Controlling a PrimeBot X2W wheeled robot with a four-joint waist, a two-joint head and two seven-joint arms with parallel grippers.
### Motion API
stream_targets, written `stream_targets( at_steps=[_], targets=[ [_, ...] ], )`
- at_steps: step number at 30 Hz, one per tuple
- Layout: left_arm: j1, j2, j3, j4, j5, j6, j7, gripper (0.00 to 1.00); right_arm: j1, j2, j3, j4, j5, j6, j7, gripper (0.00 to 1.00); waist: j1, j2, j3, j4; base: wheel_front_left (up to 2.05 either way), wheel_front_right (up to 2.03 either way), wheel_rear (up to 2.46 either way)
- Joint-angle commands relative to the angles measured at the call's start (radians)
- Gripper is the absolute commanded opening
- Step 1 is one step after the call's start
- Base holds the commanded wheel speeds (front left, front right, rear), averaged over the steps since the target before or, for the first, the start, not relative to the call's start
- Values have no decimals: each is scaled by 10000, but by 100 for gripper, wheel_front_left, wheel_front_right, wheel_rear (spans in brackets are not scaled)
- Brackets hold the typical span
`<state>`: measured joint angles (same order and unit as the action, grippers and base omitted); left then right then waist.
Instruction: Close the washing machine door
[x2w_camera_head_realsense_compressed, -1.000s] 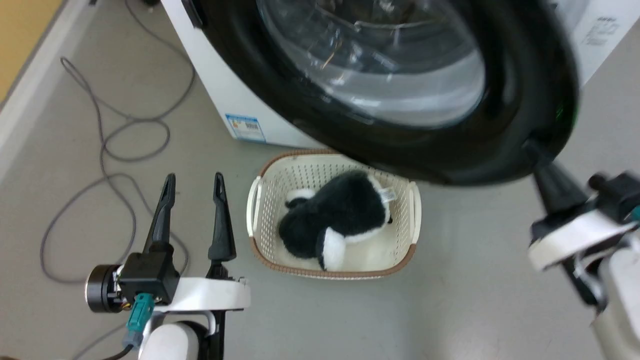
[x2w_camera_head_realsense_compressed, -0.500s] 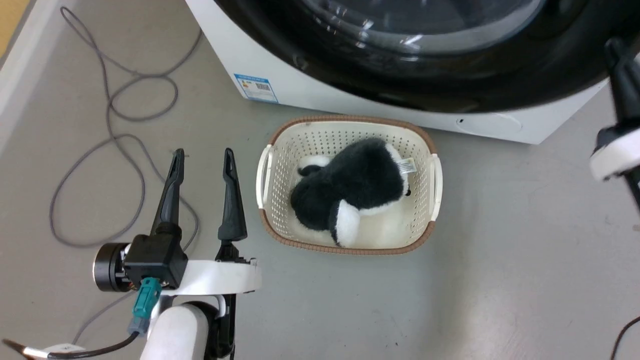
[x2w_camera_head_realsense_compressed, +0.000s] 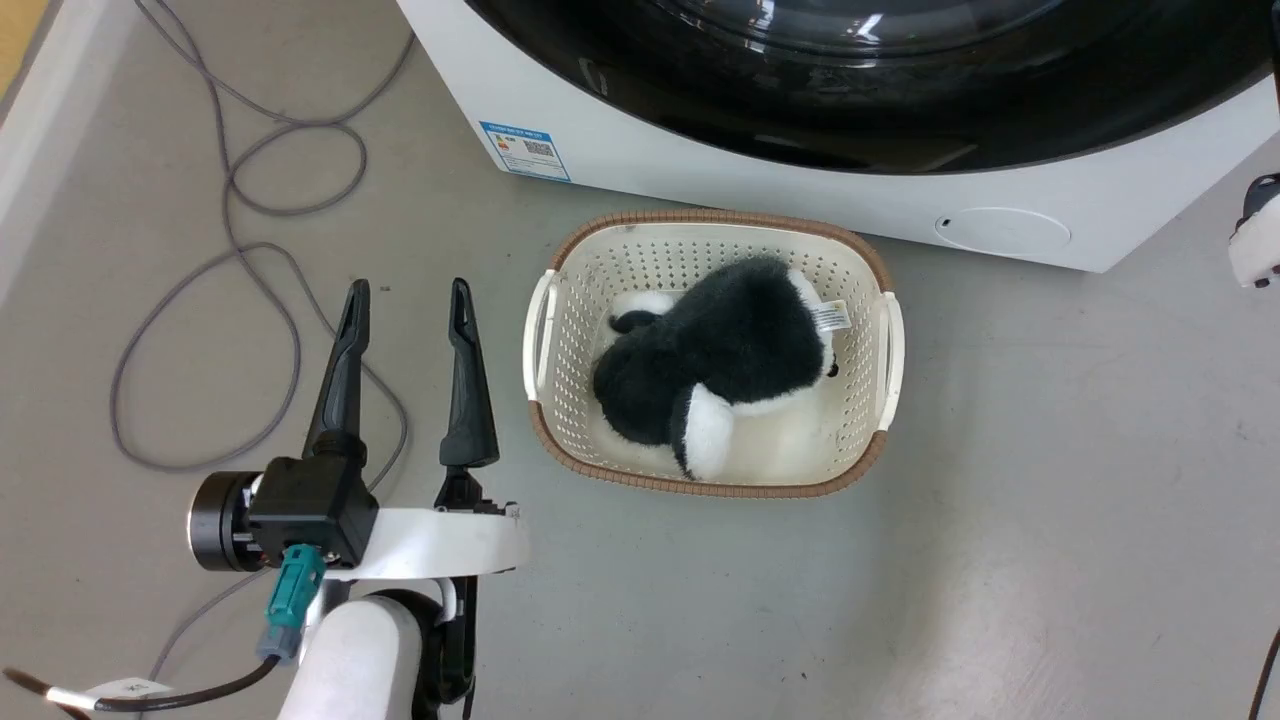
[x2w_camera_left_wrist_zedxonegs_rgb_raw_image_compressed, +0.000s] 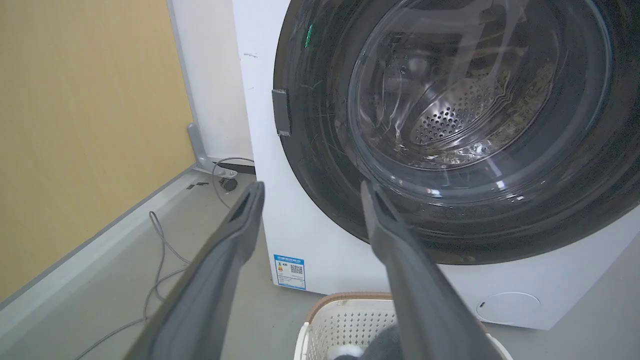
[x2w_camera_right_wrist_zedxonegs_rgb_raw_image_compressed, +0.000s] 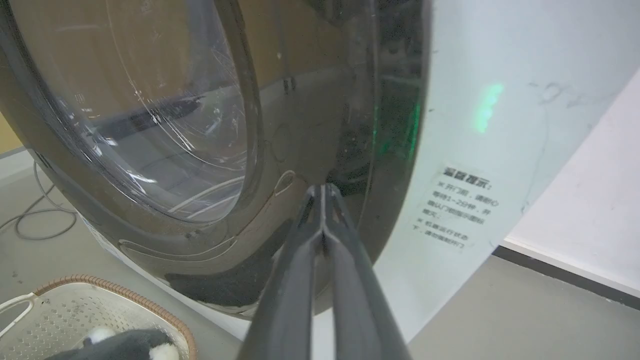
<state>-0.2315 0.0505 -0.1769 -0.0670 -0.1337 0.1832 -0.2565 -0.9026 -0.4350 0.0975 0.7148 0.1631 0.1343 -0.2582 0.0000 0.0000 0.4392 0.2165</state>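
Note:
The washing machine (x2w_camera_head_realsense_compressed: 700, 190) is a white box across the top of the head view. Its door (x2w_camera_head_realsense_compressed: 900, 120), black-rimmed with a clear glass centre, lies flat against the white front. Through the glass of the door (x2w_camera_left_wrist_zedxonegs_rgb_raw_image_compressed: 450, 100) I see the perforated steel drum. My right gripper (x2w_camera_right_wrist_zedxonegs_rgb_raw_image_compressed: 322, 189) is shut with nothing in it, its tips at the door's (x2w_camera_right_wrist_zedxonegs_rgb_raw_image_compressed: 300, 125) right rim; contact is not clear. A white piece of my right arm (x2w_camera_head_realsense_compressed: 1258, 250) shows at the right edge. My left gripper (x2w_camera_head_realsense_compressed: 408, 290) stands open over the floor, left of the basket, pointing at the machine (x2w_camera_left_wrist_zedxonegs_rgb_raw_image_compressed: 260, 125).
A cream perforated basket (x2w_camera_head_realsense_compressed: 560, 300) holding a black-and-white plush toy (x2w_camera_head_realsense_compressed: 720, 350) sits on the floor just in front of the machine. Grey cables (x2w_camera_head_realsense_compressed: 250, 260) loop over the floor at the left. A yellow wall panel (x2w_camera_left_wrist_zedxonegs_rgb_raw_image_compressed: 75, 125) stands left of the machine.
The door has swung from hanging open above the basket to flat against the machine front. My right arm followed it toward the right edge. The head camera shifted; my left gripper stayed open.

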Motion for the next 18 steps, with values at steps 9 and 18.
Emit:
stream_targets(
  at_steps=[9, 18],
  targets=[
    [168, -3, 306, 245, 235, 4, -53, 100, 1041, 623, -874, -1014, -378, -36, -36, 0, 0, 0, -870, -465, 0, 0, 0],
    [592, -3, 736, 568, 607, -205, -53, 100, 3174, 1549, -1735, -3391, -1067, -36, -36, 0, 0, 0, -1887, -1243, 0, 0, 0]
  ],
)
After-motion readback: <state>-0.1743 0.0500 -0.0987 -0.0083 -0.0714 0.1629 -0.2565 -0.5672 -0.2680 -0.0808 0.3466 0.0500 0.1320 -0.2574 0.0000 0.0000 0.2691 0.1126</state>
